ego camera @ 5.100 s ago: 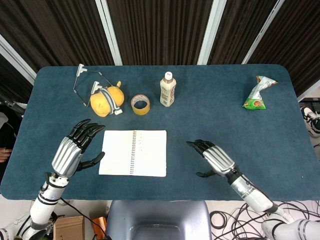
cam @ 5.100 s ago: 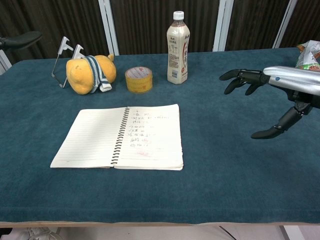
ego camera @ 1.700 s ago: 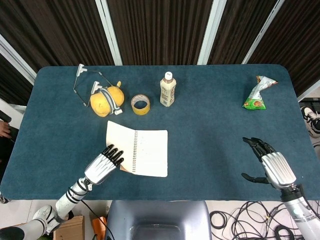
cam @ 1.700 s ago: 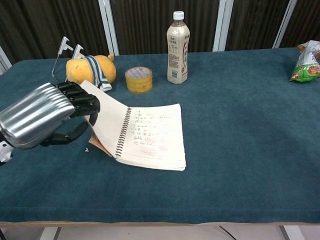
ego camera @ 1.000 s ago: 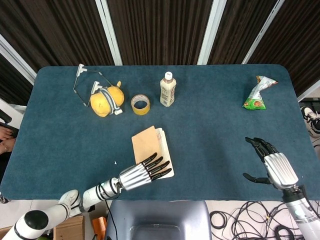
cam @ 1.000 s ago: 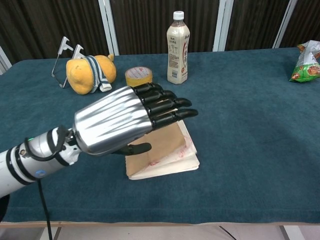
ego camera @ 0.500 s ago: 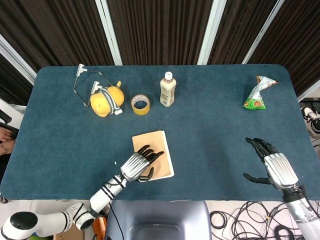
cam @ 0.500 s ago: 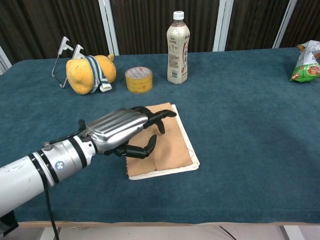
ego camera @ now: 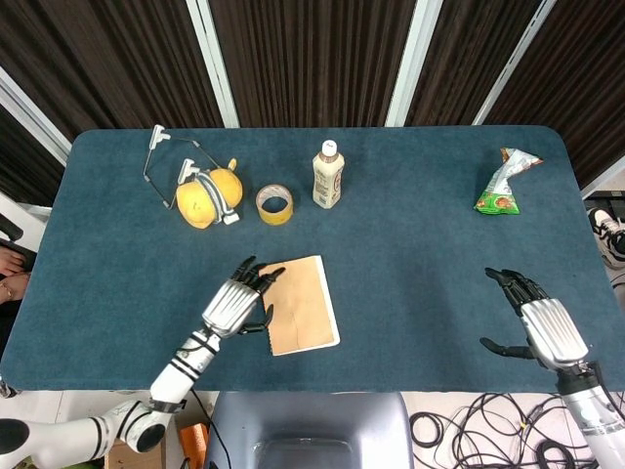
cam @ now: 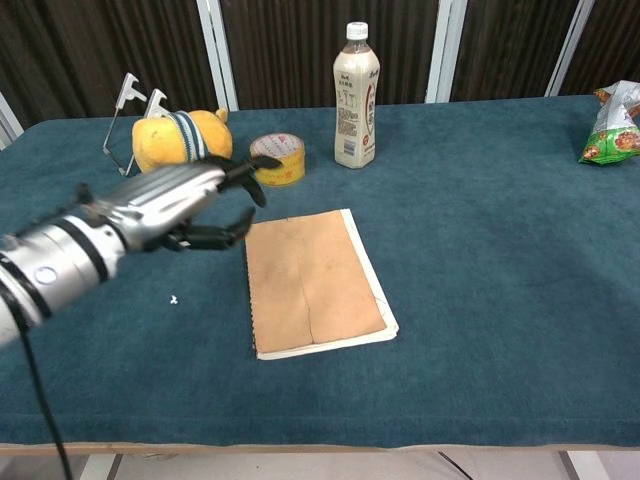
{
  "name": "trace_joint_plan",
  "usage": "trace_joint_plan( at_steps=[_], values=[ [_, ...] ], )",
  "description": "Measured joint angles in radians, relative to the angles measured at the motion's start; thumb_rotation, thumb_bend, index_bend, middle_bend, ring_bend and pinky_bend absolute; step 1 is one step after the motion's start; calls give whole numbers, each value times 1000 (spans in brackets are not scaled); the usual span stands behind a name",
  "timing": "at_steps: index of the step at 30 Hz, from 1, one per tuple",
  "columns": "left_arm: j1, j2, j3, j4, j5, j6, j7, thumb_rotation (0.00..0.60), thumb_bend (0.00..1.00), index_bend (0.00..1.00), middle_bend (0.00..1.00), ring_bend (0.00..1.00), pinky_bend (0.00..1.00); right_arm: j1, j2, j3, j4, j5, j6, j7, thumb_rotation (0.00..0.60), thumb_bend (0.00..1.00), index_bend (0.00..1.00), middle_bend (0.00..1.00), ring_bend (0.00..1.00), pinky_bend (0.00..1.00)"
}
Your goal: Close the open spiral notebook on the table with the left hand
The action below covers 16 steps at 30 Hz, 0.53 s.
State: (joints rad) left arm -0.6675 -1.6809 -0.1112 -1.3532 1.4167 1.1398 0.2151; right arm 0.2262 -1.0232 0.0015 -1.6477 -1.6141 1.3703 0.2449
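The spiral notebook (ego camera: 299, 304) (cam: 314, 281) lies closed on the blue table, its brown cover facing up and its spiral edge on the left. My left hand (ego camera: 238, 298) (cam: 178, 207) hovers just off that left edge, above the table, fingers spread and holding nothing. My right hand (ego camera: 543, 326) stays far off near the table's front right corner, fingers apart and empty; the chest view does not show it.
Along the back stand a yellow plush toy with a striped band (ego camera: 207, 196) (cam: 180, 145), a tape roll (ego camera: 274, 203) (cam: 277, 158) and a milk-tea bottle (ego camera: 327, 176) (cam: 355, 96). A green snack bag (ego camera: 503, 186) (cam: 611, 125) lies at the far right.
The notebook's left page was folded over and the book now lies closed. In the last half second my left hand lifted off the cover and drew back to the left. The right hand had earlier risen and moved off to the right.
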Motion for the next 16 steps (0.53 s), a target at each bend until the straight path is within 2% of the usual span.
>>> trace_joint_plan(
  at_steps=[3, 5, 6, 8, 11, 16],
  values=[
    [65, 106, -7, -70, -18, 84, 15, 199, 392, 82, 253, 178, 110, 2, 16, 1, 4, 36, -29, -14, 600, 58, 7, 98, 26, 153],
    [109, 182, -7, -109, -33, 114, 17, 251, 380, 79, 240, 171, 108, 1, 26, 3, 9, 59, -42, -28, 600, 37, 0, 68, 6, 128],
    [142, 234, -4, -131, -43, 136, 17, 305, 376, 77, 233, 163, 105, 0, 31, 5, 12, 73, -49, -38, 600, 26, 0, 50, 1, 117],
    [197, 312, 7, -161, -54, 172, 10, 457, 370, 78, 225, 151, 102, -3, 35, 9, 19, 91, -51, -50, 600, 20, 0, 33, 0, 107],
    [299, 430, 40, -204, -64, 235, -28, 598, 370, 98, 224, 149, 103, -15, 39, 14, 24, 107, -43, -59, 600, 19, 0, 29, 0, 107],
    [464, 541, 121, -239, -44, 371, -125, 600, 369, 111, 224, 149, 99, -42, 35, 14, 29, 99, 2, -63, 600, 20, 0, 27, 0, 107]
  ],
)
